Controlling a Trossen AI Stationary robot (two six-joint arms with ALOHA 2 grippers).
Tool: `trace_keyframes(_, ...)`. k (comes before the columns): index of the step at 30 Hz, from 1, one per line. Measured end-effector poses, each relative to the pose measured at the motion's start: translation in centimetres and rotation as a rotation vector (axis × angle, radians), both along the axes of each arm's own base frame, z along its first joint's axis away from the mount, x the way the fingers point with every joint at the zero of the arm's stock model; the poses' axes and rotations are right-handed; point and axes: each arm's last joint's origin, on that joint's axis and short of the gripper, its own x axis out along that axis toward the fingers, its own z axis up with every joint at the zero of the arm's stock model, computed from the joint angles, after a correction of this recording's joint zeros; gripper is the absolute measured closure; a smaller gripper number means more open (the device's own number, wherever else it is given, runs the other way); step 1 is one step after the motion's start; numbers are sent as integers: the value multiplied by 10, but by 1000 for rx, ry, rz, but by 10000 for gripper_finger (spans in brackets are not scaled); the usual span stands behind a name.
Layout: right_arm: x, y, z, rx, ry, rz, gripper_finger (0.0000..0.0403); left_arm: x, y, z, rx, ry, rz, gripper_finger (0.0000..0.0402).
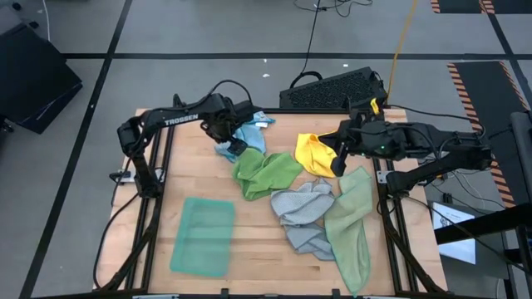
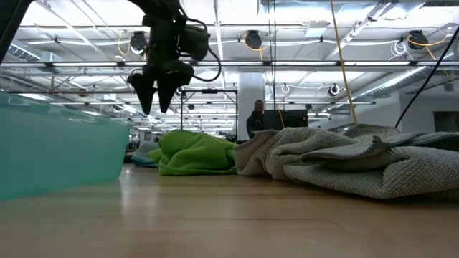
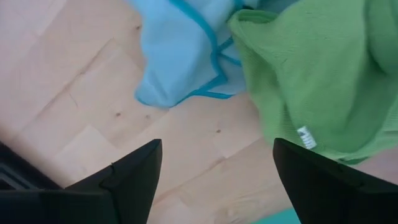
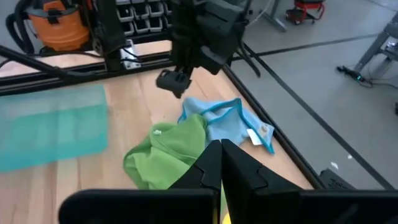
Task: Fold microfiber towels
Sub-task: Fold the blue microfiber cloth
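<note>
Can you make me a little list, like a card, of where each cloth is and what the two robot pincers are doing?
teal plastic bin: flat on the table, apart from the rest
light blue towel: crumpled under the left arm
bright green towel: bunched, touching the blue one
yellow towel: crumpled by the right arm
grey towel: in a heap
sage towel: long, beside the grey
left pincer: open, empty, above the blue and green towels
right pincer: shut, holding nothing visible

High cam looks down at a slant, low cam table-level; both share bright green towel (image 1: 264,173).
</note>
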Motion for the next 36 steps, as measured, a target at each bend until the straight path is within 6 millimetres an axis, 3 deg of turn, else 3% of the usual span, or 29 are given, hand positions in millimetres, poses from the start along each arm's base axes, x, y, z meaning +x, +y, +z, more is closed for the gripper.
trace_keyframes(8,0,-3,0,25,-12,-28,403,8,-2,-1,66,-43,25,92)
trace_keyframes(18,0,-6,0,23,-11,-46,403,3,4,-42,120,-14,217,92)
trace_keyframes(26,0,-12,0,23,-14,-75,403,-3,6,-73,167,-24,229,99)
trace_keyframes(31,0,-17,0,23,-14,-101,403,-7,10,-84,183,-40,164,172)
trace_keyframes(36,0,-19,0,25,-16,-109,403,-5,16,-79,196,-82,19,309)
